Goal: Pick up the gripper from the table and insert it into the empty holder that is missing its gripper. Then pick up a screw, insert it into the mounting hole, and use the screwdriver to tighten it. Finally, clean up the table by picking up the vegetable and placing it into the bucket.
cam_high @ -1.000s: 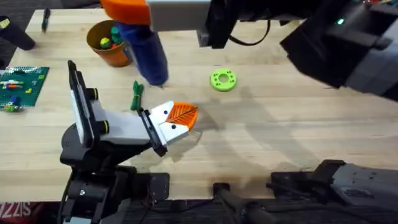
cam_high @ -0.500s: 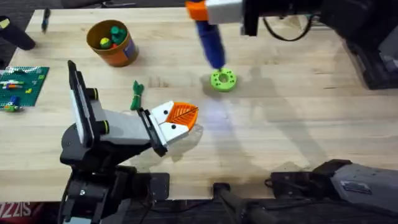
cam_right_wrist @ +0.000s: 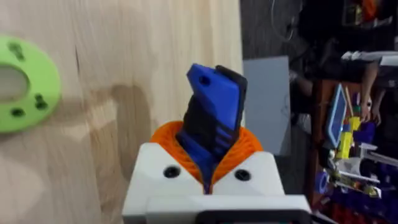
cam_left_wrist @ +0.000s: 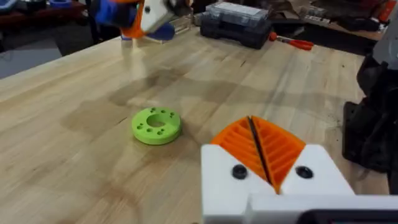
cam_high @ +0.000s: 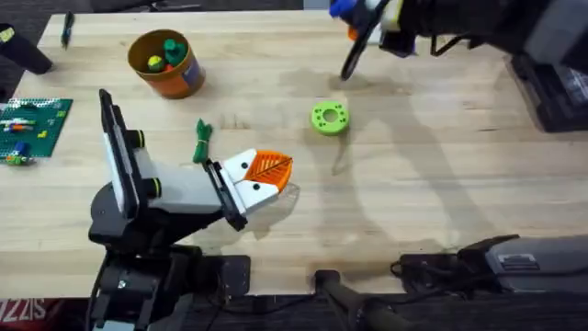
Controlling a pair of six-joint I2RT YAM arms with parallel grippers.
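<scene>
My right gripper [cam_high: 372,18] hangs over the table's far edge, shut on the blue screwdriver [cam_high: 355,51], whose dark end points down toward the wood. In the right wrist view the orange pads [cam_right_wrist: 239,152] clamp the blue and black screwdriver [cam_right_wrist: 211,115]. My left gripper [cam_high: 265,175] rests low near the table's middle, its orange pads [cam_left_wrist: 273,146] pressed together on nothing. The dark-green vegetable [cam_high: 202,140] lies just left of it. The orange bucket [cam_high: 179,78] stands at the far left with small toys inside. The loose gripper, the holder and the screw are out of view.
A bright green ring-shaped disc [cam_high: 329,118] lies between the two grippers, also seen as the disc [cam_left_wrist: 155,124] and the disc [cam_right_wrist: 22,84]. A green brick plate [cam_high: 32,124] sits at the left edge. A black case [cam_left_wrist: 239,25] stands on the table at its right edge.
My right arm has carried the screwdriver from near the bucket rightward, past the green disc, to the far edge. The left arm has stayed still.
</scene>
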